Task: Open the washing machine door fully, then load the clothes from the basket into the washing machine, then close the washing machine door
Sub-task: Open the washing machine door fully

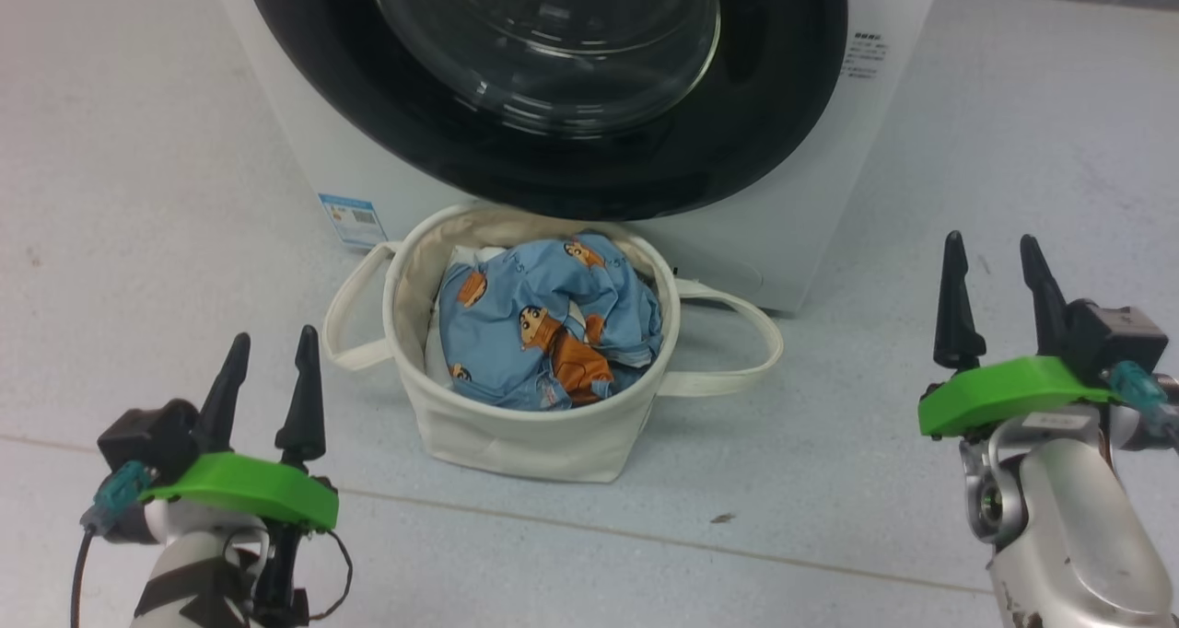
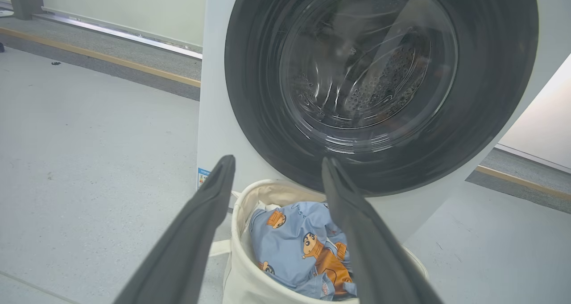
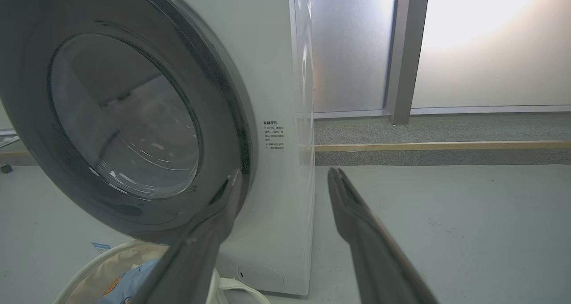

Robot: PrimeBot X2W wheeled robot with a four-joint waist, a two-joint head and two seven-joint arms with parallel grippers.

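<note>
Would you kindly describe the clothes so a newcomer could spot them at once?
Start at the big white washing machine. On the floor before it stands a cream canvas basket. The clothes inside are light blue with orange-brown cartoon figures, unlike the plain white padding beside them.

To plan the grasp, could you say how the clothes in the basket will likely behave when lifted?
The clothes lie crumpled, so probably floppy and light, likely to drape. Bunched in the basket, several may lift together.
</note>
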